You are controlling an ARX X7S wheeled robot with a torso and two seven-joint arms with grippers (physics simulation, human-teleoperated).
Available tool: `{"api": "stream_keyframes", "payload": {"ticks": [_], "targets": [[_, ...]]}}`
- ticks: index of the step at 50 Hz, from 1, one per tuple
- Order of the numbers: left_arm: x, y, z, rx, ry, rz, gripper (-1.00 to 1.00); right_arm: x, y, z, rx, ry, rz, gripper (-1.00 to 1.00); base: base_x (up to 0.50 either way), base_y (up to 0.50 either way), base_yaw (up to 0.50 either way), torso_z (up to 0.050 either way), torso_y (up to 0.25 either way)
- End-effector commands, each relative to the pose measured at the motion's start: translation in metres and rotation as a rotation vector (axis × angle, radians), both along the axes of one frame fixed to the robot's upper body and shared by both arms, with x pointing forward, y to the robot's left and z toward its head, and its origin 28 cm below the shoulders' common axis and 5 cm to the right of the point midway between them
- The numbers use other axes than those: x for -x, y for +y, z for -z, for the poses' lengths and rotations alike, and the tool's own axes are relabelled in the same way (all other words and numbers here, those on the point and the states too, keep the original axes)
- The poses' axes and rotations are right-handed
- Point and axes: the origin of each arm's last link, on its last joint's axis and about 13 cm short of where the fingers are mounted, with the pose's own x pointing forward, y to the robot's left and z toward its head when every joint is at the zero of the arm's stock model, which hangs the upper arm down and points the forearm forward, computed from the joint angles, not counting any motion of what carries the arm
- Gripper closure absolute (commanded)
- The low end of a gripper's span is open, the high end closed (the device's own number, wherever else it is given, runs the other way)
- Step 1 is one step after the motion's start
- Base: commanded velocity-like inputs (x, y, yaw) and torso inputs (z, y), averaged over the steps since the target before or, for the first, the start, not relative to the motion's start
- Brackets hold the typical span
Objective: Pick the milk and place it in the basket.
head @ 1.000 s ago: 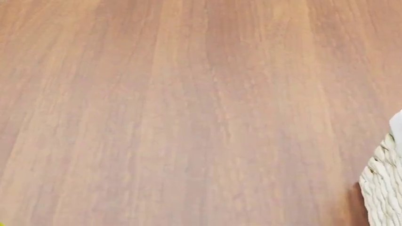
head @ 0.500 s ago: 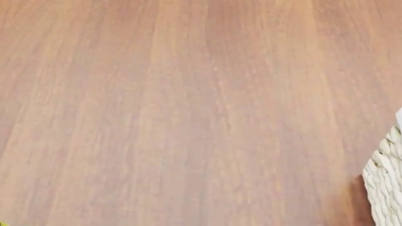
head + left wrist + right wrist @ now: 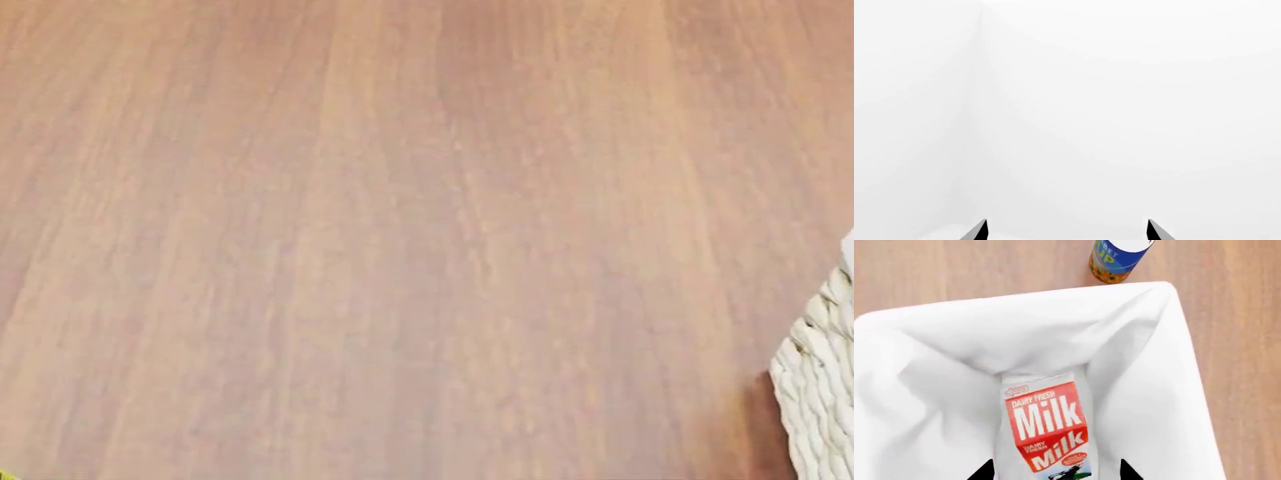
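The milk [image 3: 1047, 427] lies inside the basket [image 3: 1167, 365], on the white cloth liner [image 3: 941, 370], with its red panel and the white "Milk" lettering facing up to the right wrist camera. A part of the dark cow picture and some green show at its lower end.

The right claw [image 3: 1054, 471] hangs directly above the carton. Only its two dark fingertips [image 3: 984, 472] are visible, one at each side of the carton, set wider than it and not touching it, so the fingers stand apart and the claw holds nothing.

Outside the basket, just beside its rim, a small can [image 3: 1117, 257] with blue, yellow and a white end stands on the wooden surface [image 3: 954, 270].

The left claw [image 3: 1066, 231] shows two dark tips [image 3: 977, 231] well apart in its own wrist view, with nothing between them; all the rest of this picture is a plain white background (nothing more can be told there).

In the head view almost everything is the brown wooden surface [image 3: 400, 240]. Only a corner of the woven basket wall [image 3: 821, 400] appears at the near right edge.
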Motion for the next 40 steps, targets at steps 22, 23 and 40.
{"api": "stream_keyframes", "payload": {"ticks": [22,23,40], "targets": [[0.000,0.002,0.000,-0.016,-0.016,-0.019,-1.00,-0.004,0.003,-0.006,-0.013,-0.040,-0.036,-1.00,0.00,0.00,0.00,0.000,0.000],[0.000,0.002,0.000,-0.016,-0.016,-0.018,-1.00,-0.004,0.003,-0.008,-0.013,-0.043,-0.038,-1.00,0.00,0.00,0.00,0.000,0.000],[0.000,0.001,0.000,-0.017,-0.017,-0.016,-1.00,-0.023,0.003,-0.065,0.059,-0.155,-0.059,-1.00,0.00,0.00,0.00,0.000,0.000]]}}
